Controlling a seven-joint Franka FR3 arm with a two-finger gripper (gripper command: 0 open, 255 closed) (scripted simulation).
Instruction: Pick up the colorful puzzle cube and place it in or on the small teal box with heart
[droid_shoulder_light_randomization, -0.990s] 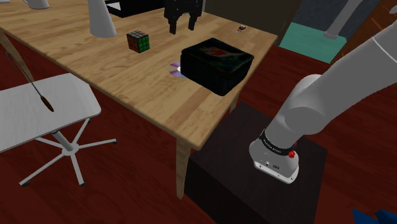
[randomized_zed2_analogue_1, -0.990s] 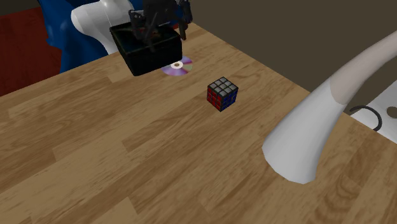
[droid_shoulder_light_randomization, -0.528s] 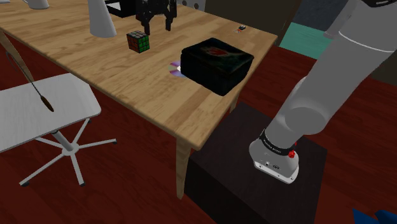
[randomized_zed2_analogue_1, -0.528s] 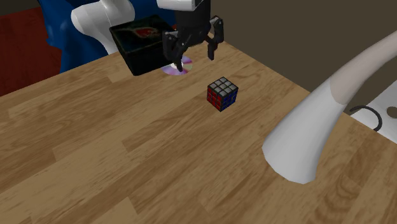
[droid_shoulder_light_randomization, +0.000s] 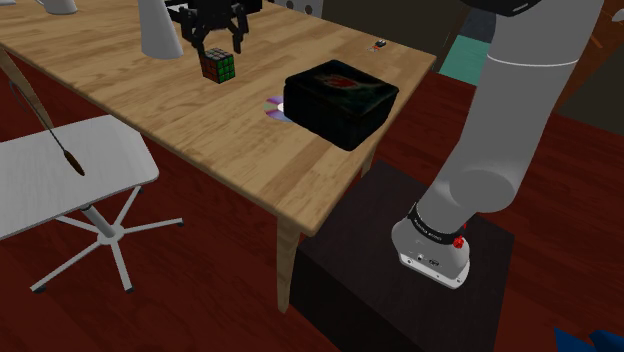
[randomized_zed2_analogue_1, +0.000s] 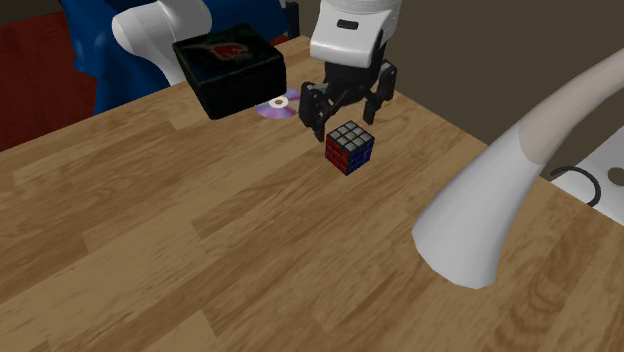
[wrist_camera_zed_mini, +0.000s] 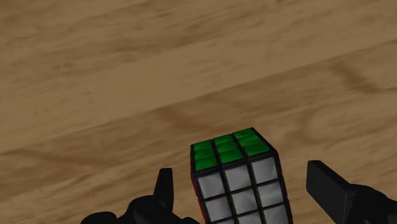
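A long, light wooden worktop (droid_shoulder_light_randomization: 190, 135) carries everything, standing on a dark red floor (droid_shoulder_light_randomization: 200, 290). The white Franka arm (droid_shoulder_light_randomization: 520, 100) rises from its black box-shaped stand (droid_shoulder_light_randomization: 400, 300) at the shoulder view's lower right and reaches over the worktop to its far left part. A white swivel chair (droid_shoulder_light_randomization: 70, 170) stands on the floor at the worktop's near left side in that view.

A tall white cone-shaped object (randomized_zed2_analogue_1: 500, 200) stands on the worktop. In the shoulder view it is just to the left of the cube, and in the second exterior view it is near and to the right.

A dark, nearly black square box with a red heart on its lid (droid_shoulder_light_randomization: 340, 100) sits near the worktop's right end in the shoulder view, close to the stand. It is closed and well apart from the cube.

The colourful puzzle cube (droid_shoulder_light_randomization: 217, 66) rests flat on the worktop, to the left of the box and farther away in the shoulder view. In the wrist view its face toward the camera shows white tiles and the adjoining side green ones. In the second exterior view red and blue sides show under a pale top.

A shiny purple disc (randomized_zed2_analogue_1: 279, 104) lies flat on the wood, touching the box's side that faces the cube.

The black pincer (droid_shoulder_light_randomization: 218, 47) hangs just over the cube with its fingers spread. In the wrist view one finger (wrist_camera_zed_mini: 165, 191) stands on each side of the cube, with gaps between them and it, pinching nothing.
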